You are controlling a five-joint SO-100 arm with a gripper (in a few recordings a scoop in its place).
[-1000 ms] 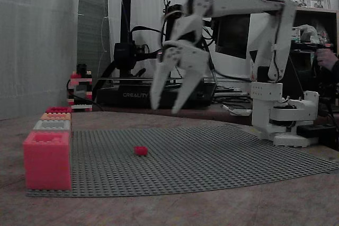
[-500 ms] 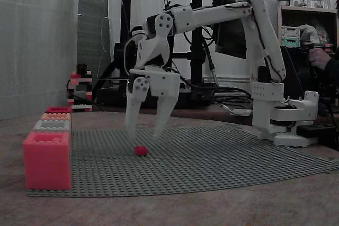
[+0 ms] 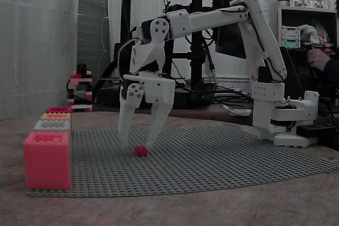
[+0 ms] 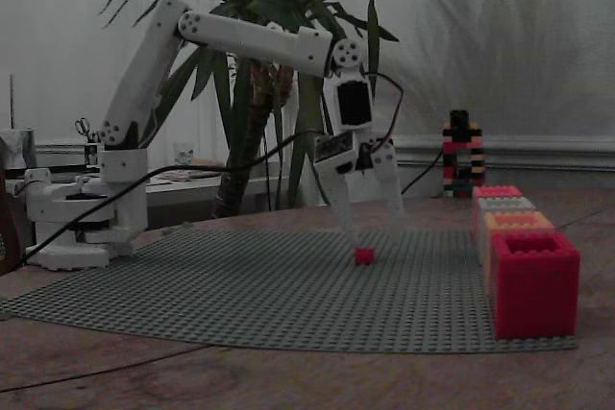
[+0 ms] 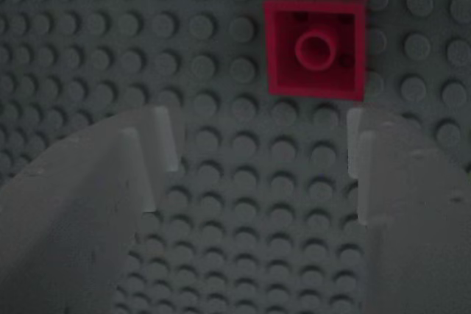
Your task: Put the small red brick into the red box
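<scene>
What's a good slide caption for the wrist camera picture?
Open gripper poised low over the grey studded baseplate, the small red brick just beyond its fingertips, nearer the right one.

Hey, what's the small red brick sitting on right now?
The small red brick sits on the grey studded baseplate, between and just beyond the open gripper fingertips. The studs directly beneath the brick are covered, so whether it is pressed on cannot be seen.
</scene>
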